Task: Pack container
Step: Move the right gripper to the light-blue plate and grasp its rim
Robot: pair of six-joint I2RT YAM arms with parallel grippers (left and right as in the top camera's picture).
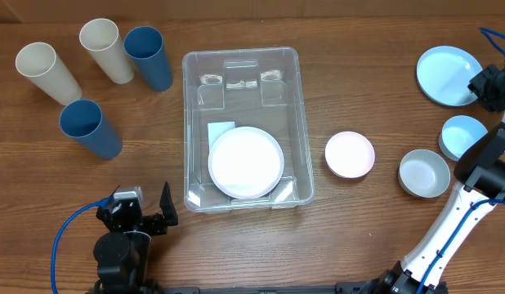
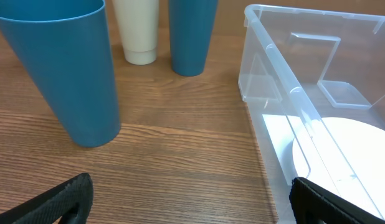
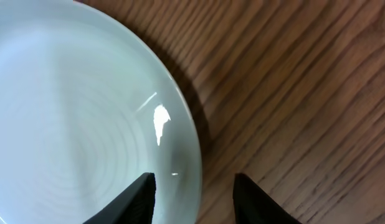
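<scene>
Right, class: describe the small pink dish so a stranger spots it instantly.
Find the large clear rectangular plastic bin mid-table. Immediately right of it sits a small round dish. It alone is pink, unlike the white round bowl and pale blue round bowl beyond.

We find the container [image 1: 240, 77] at the centre of the table [image 1: 350, 245], with a plate [image 1: 246, 162] lying in its lower end. Four cups [image 1: 146, 55] stand in the upper left of the frame. Right of the container, three bowls [image 1: 349, 154] run toward the right edge. Above them, at the upper right, lies a second plate [image 1: 444, 75].
</scene>
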